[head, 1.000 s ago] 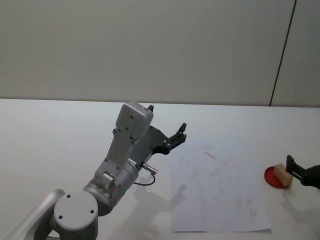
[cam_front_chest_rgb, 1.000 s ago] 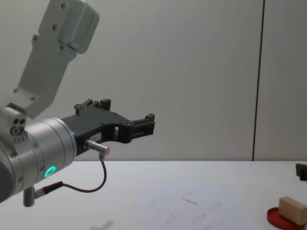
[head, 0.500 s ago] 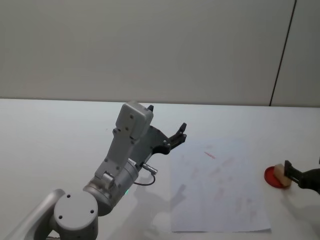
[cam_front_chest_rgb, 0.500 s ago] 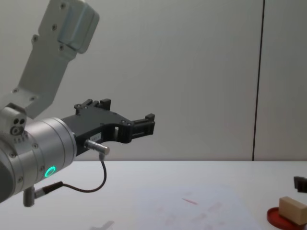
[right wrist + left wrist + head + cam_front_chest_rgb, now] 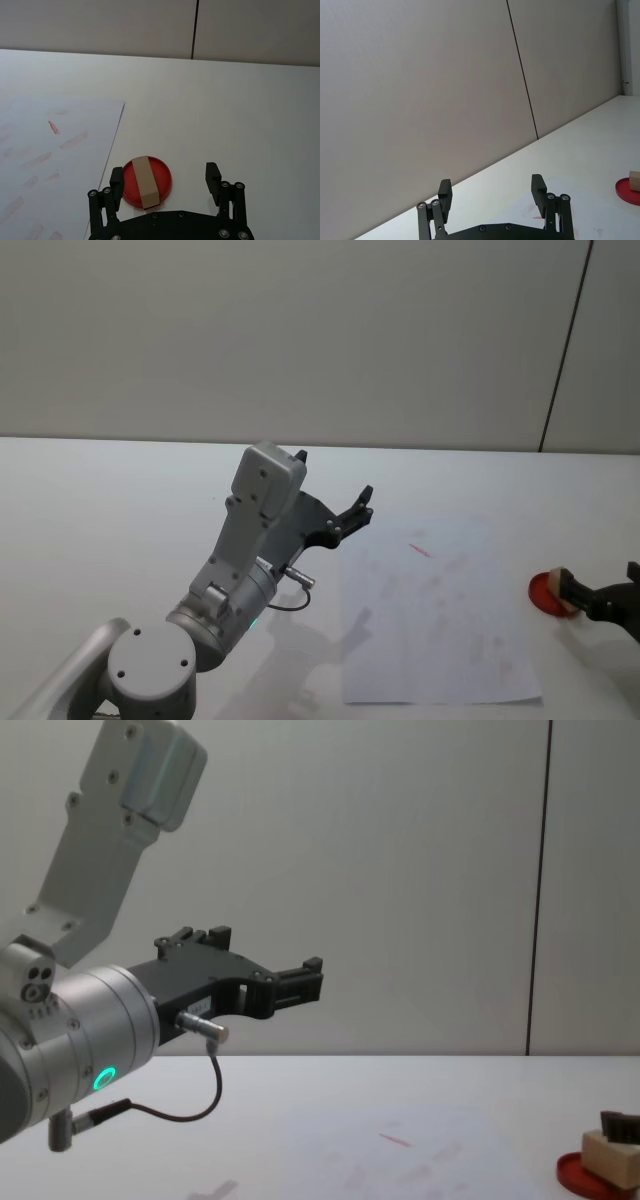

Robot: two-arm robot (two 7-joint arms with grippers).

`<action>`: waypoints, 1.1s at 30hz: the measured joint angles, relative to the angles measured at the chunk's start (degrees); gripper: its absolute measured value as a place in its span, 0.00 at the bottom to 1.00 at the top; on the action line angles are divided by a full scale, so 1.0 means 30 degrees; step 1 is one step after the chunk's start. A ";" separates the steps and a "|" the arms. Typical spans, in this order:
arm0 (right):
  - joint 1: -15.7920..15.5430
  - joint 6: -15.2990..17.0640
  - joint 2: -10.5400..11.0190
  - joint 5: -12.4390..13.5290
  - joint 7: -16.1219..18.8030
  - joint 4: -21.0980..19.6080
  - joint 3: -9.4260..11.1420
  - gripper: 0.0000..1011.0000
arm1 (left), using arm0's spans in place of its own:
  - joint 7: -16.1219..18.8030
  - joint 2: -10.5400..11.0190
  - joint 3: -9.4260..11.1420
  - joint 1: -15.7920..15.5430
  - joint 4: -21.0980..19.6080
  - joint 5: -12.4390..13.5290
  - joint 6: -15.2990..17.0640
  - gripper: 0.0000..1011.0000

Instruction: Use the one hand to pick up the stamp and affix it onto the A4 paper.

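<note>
Tan wooden stamp [image 5: 145,181] lies on the red ink pad [image 5: 164,175], beside the A4 paper [image 5: 55,150], between the right gripper's [image 5: 165,180] wide-spread fingers [image 5: 213,178], seemingly untouched; left gripper [image 5: 492,192] idles raised, fingers apart.

Right pincer [image 5: 601,583] cut by head view's right edge, stamp [image 5: 566,582] mostly hidden behind its finger

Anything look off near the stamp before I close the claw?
Slightly. The stamp lies flat across the red ink pad and sits nearer one finger of the open right claw than the other. The A4 paper carries red streaks. Left claw hangs raised, idle.
</note>
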 joint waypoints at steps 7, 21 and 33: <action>0.0361 0.0059 -0.0210 -0.0274 0.0186 0.0682 -0.0074 0.99 | 0.0001 0.0000 0.0000 0.0000 -0.0001 0.0000 0.0000 0.99; 0.0969 0.0112 -0.0542 -0.0909 0.0528 0.1766 -0.0245 0.99 | 0.0001 0.0000 -0.0001 0.0000 -0.0001 0.0000 0.0000 0.99; 0.1357 0.0167 -0.0812 -0.1078 0.0634 0.2367 -0.0323 0.99 | 0.0000 0.0000 0.0001 0.0000 -0.0001 0.0000 0.0000 0.99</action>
